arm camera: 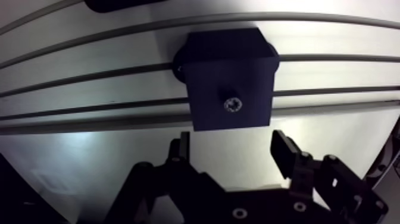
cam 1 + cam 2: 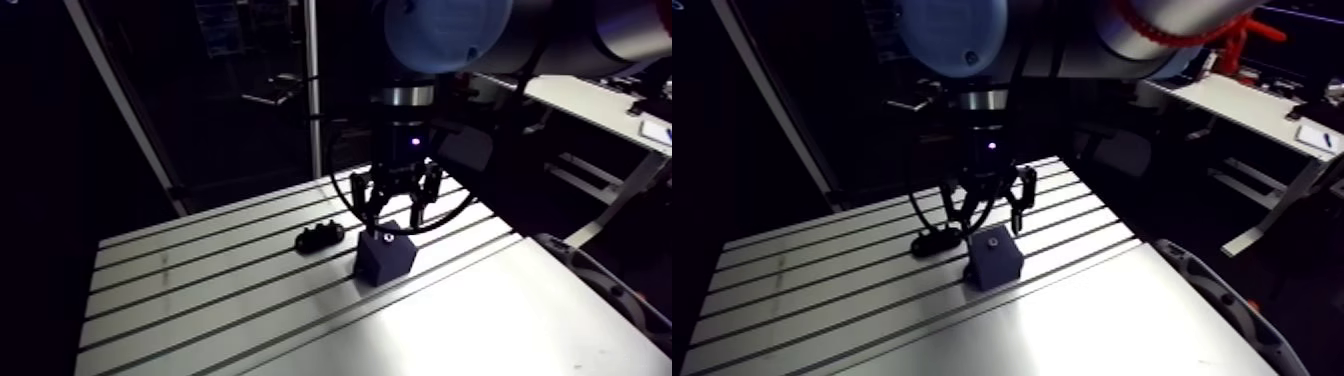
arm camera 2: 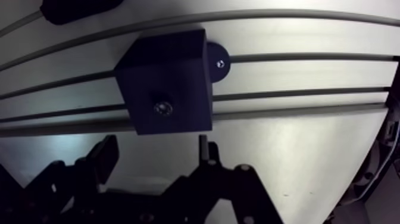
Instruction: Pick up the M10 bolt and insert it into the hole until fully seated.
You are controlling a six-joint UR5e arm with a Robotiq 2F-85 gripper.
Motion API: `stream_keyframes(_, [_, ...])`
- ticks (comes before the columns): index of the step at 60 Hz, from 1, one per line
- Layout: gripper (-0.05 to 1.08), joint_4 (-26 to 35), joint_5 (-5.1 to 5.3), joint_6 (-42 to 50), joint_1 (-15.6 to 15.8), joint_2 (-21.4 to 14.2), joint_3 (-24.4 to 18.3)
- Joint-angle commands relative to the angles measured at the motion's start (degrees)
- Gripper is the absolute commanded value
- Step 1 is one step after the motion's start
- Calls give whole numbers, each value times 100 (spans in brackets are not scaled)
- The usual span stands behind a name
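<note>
Above a dark blue plastic block on the slotted aluminium bench, the black two-fingered gripper hung with its fingers spread wide. It held nothing and touched nothing. In the wrist view, bare bench surface showed between the two fingertips, and the block lay just ahead of them. The M10 bolt sat in the hole in the block's top face, with only its small round metallic head showing. A small black round foot stuck out from the block's left and right sides each, over one of the bench slots. In the arm view, the wrist came straight down from the top edge, below a large light-blue joint cap, so the gripper pointed vertically at the block. A low black oblong part lay on the bench near the block, apart from it.
</note>
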Motion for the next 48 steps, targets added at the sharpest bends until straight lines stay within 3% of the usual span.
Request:
stream_keyframes(1, [0,-121,86,-94,-6,-152,-29])
stream_keyframes(10, [0,-30,88,-103,49,-497,-181])
stream_keyframes(17, [0,256,78,-96,272,-733,-490])
stream_keyframes(30, [0,1061,61,17,672,-825,-1177])
stream_keyframes(48, [0,1451,86,300,1173,-819,-1919])
